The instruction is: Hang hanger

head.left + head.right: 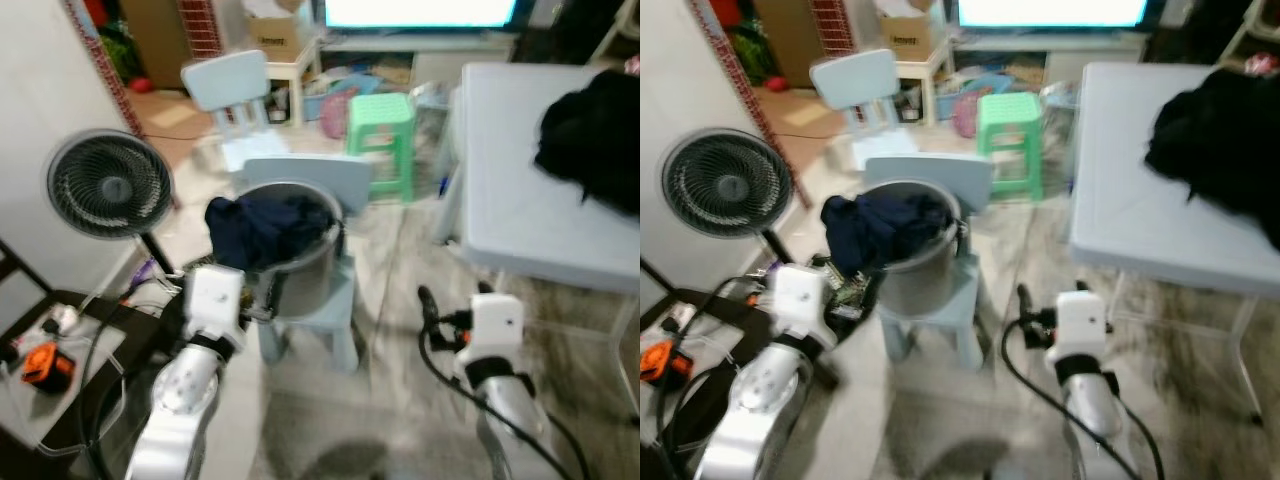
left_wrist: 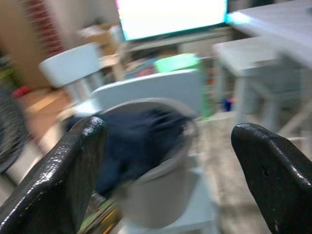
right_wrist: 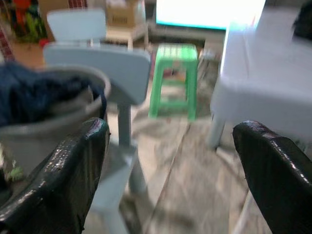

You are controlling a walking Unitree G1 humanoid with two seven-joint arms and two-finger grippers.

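Ahead of you, a grey bucket (image 1: 300,255) of dark clothes (image 1: 268,228) sits on a pale blue chair (image 1: 325,300). Left claw (image 2: 170,161) and right claw (image 3: 170,161) both spread, empty, held low for travel. Hanger not identifiable; black garment (image 1: 595,135) lies on the worktop (image 1: 520,200).

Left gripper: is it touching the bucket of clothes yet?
Apart. The left wrist view shows the open left gripper short of the bucket, with both fingers clear of its rim.
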